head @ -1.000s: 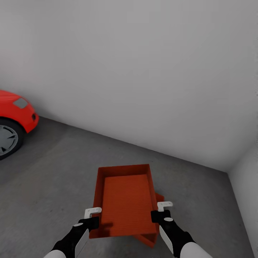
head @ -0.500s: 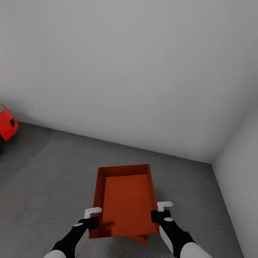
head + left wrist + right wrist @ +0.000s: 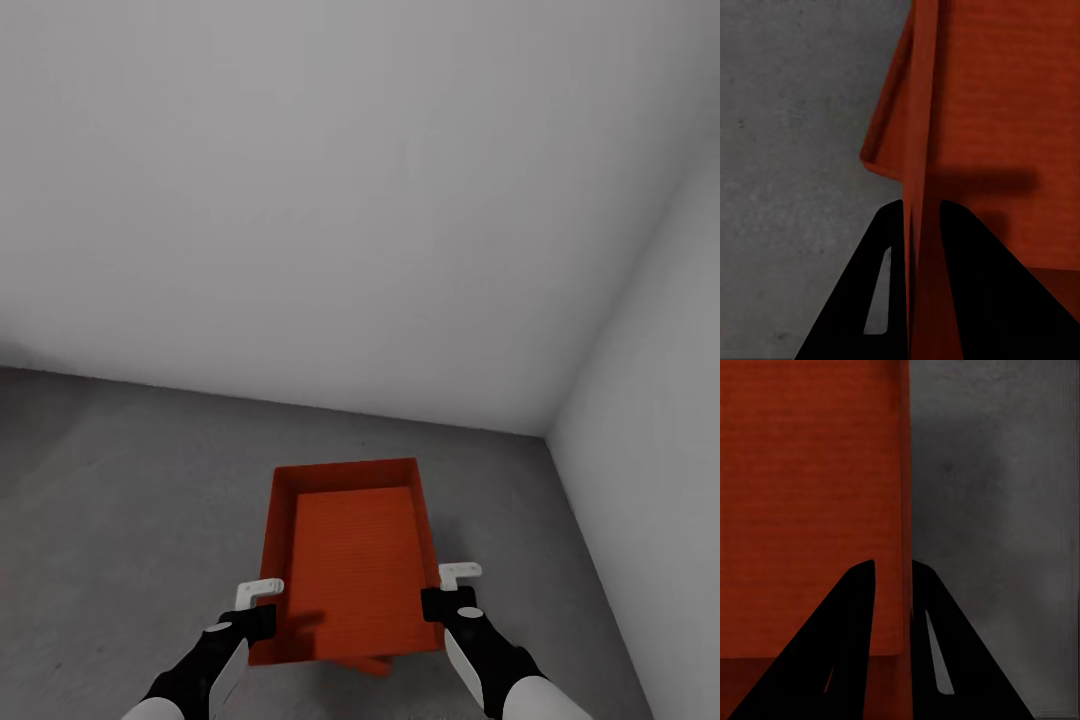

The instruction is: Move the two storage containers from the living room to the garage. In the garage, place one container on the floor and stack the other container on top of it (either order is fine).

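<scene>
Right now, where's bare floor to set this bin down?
Bare concrete floor runs wide on the left up to the back wall, with a narrower strip at right beside the side wall. It's crowded directly beneath the held container, where the second container peeks out.

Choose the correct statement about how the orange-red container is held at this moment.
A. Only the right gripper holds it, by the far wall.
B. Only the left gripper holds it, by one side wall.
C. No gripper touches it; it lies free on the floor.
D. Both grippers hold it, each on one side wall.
D: the left gripper and the right gripper each clamp a side wall of the container; each wrist view shows a wall between the fingers.
</scene>
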